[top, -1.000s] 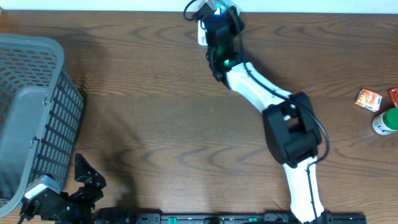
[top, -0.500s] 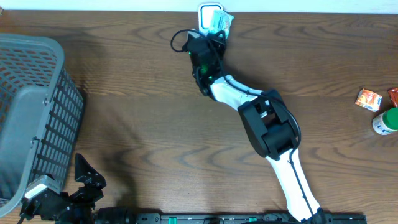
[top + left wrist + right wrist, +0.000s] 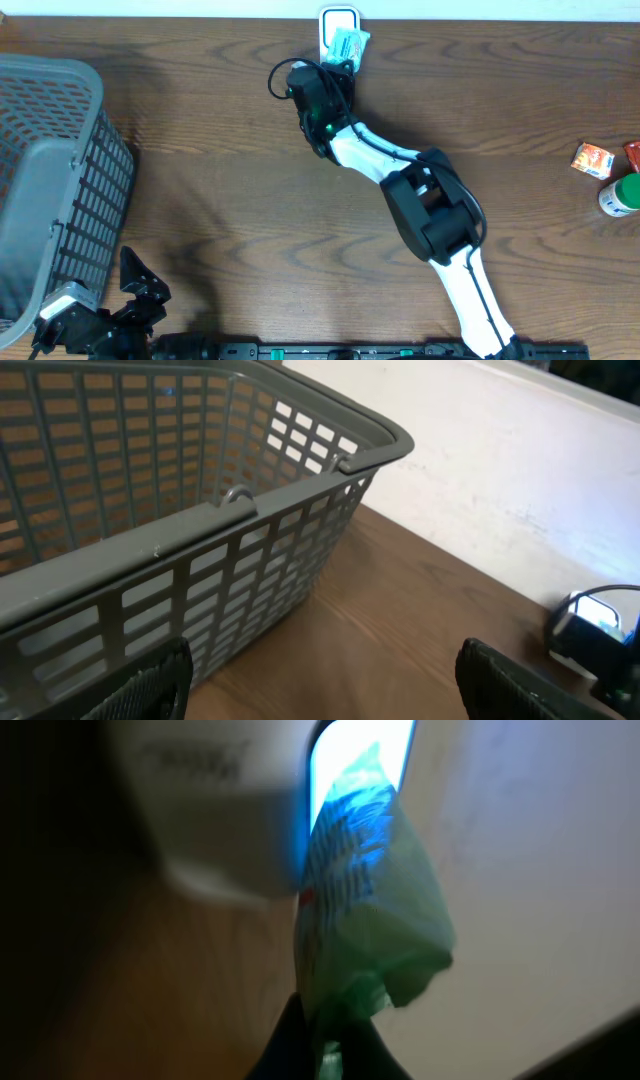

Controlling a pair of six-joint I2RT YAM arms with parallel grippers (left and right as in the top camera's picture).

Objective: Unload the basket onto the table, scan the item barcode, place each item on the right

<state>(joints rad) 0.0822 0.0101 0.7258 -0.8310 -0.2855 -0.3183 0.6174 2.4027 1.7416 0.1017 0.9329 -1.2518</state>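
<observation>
My right end effector [image 3: 333, 66] clamped on green packet [image 3: 347, 44], top centre, at white scanner [image 3: 335, 17]. My left end effector [image 3: 143, 283] wide open, lower left by basket [image 3: 60, 150].

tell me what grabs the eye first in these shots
The right gripper, stretched to the far edge of the table, pinches a green packet at a scanner glowing blue. A big grey basket fills the left side, with the left gripper open beside it.
</observation>
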